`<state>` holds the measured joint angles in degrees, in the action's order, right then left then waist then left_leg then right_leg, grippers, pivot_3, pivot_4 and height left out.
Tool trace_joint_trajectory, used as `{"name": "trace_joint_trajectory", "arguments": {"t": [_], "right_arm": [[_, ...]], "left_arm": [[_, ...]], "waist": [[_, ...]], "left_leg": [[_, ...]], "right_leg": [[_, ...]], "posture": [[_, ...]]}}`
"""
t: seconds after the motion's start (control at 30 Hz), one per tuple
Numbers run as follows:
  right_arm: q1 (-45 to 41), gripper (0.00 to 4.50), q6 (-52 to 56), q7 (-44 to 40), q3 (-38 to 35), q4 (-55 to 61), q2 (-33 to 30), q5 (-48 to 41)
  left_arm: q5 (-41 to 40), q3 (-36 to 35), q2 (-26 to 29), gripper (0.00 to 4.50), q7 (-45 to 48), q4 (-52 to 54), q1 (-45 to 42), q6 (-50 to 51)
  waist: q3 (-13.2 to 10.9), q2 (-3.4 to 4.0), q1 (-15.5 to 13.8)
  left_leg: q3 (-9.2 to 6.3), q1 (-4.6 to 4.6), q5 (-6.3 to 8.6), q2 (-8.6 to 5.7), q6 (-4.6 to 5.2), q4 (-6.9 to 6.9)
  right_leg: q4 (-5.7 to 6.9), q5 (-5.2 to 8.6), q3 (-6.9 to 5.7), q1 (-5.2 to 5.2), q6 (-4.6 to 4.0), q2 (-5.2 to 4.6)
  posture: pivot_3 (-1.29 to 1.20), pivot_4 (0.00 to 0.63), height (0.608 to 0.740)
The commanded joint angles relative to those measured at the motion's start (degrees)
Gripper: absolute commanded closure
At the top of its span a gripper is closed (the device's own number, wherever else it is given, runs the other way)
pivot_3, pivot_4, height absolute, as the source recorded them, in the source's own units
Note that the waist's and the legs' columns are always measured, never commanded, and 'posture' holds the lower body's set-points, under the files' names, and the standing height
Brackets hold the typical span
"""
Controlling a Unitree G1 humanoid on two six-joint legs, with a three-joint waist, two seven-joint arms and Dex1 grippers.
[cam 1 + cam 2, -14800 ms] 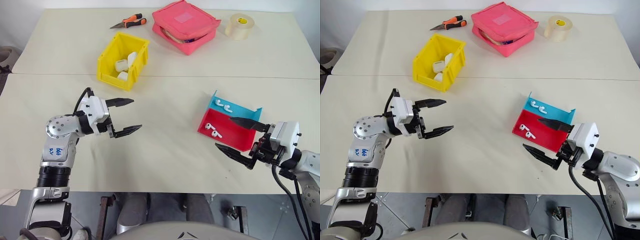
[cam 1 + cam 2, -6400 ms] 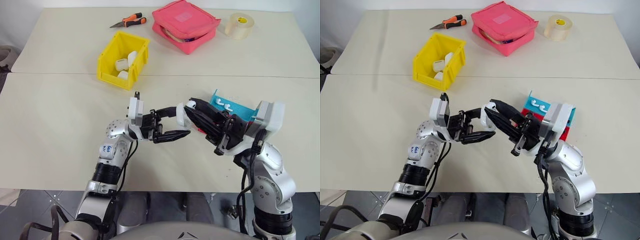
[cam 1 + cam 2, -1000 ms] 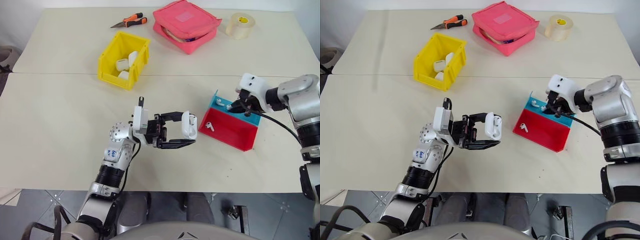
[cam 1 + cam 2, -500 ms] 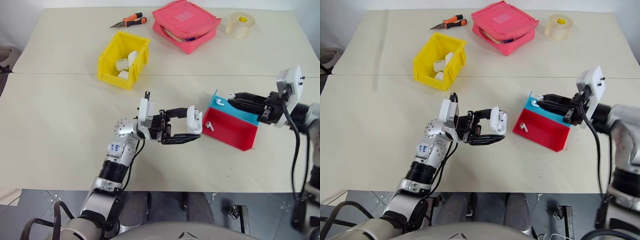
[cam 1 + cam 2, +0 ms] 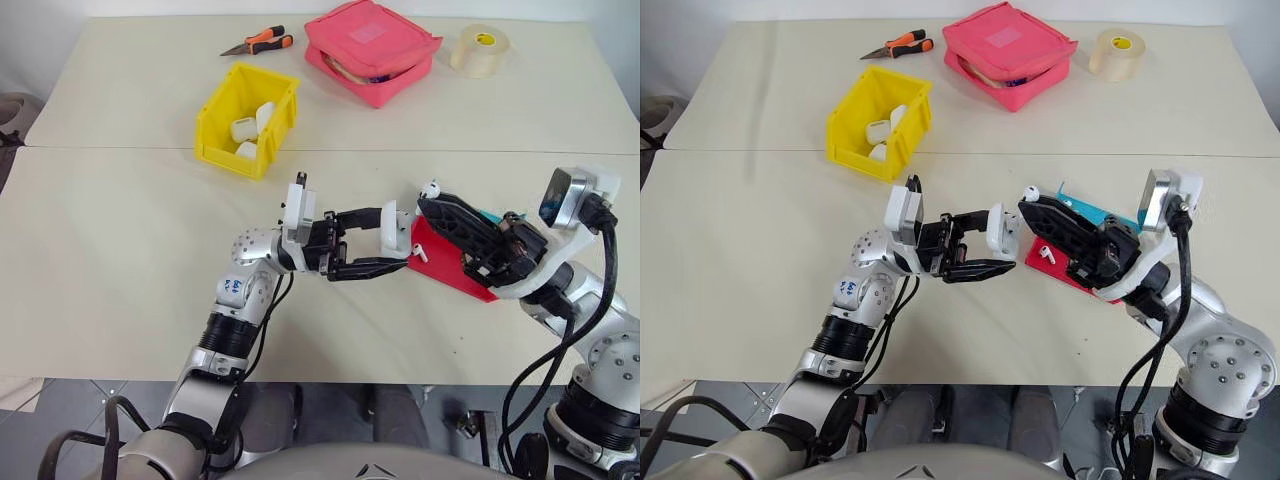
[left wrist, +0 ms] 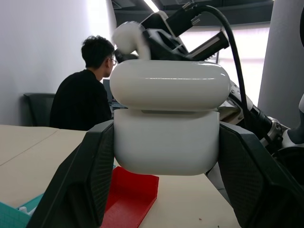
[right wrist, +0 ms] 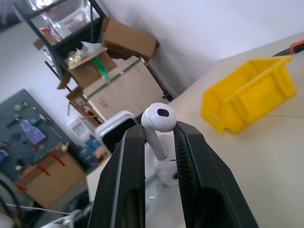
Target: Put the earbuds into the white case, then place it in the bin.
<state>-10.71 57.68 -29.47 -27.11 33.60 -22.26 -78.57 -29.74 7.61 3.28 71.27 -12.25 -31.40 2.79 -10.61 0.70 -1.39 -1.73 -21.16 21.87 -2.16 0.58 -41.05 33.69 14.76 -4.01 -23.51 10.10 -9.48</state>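
The left gripper (image 5: 392, 243) clamps the white case (image 6: 170, 116) above the table (image 5: 120, 250); the right gripper (image 7: 159, 135) pinches an earbud (image 7: 158, 121) just beside it — the stem half hidden. The bin (image 5: 862, 135) sits well apart.

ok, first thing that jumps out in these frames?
Mid-table, the two arms meet above the surface: the left gripper is shut on the white case, lid flipped open, while the right gripper pinches one earbud just beside it. Behind them, the red and blue tray holds another earbud, and the yellow bin far back on the left already holds white cases.
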Motion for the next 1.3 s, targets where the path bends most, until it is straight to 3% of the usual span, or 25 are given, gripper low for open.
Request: {"name": "trace_joint_trajectory", "arguments": {"t": [0.03, 0.73, 1.3], "right_arm": [[2.1, 4.01, -2.3, 1.1, 2.1, 3.5, -2.2, -4.2], [11.2, 4.01, -14.3, -2.3, 11.5, 4.8, -6.9, 4.7], [10.0, 4.01, -19.0, -1.5, 17.4, 4.7, -7.1, 9.1]], "left_arm": [[-1.1, -0.7, -0.4, 1.69, -0.3, 1.4, -0.9, 0.1], [-1.3, -1.3, -1.5, 1.69, -1.0, 1.3, -1.7, 0.9], [-0.9, -1.6, -2.3, 1.69, -1.0, 1.0, -1.8, 0.4]], "waist": [[0.0, 0.00, 0.0], [0.0, 0.00, 0.0], [0.0, 0.00, -0.1]], "left_leg": [[0.00, 0.00, 0.00, 0.00, 0.00, 0.00], [0.04, 0.01, 0.00, 0.00, 0.03, 0.01], [0.04, 0.01, 0.00, 0.00, 0.03, 0.01]], "right_leg": [[0.00, 0.00, 0.00, 0.00, 0.00, 0.00], [-0.01, 0.00, 0.01, 0.01, 0.00, 0.00], [-0.02, 0.00, 0.01, 0.01, 0.00, 0.00]], "posture": [[0.00, 0.150, 0.740], [0.00, 0.150, 0.740], [0.00, 0.150, 0.740]]}}
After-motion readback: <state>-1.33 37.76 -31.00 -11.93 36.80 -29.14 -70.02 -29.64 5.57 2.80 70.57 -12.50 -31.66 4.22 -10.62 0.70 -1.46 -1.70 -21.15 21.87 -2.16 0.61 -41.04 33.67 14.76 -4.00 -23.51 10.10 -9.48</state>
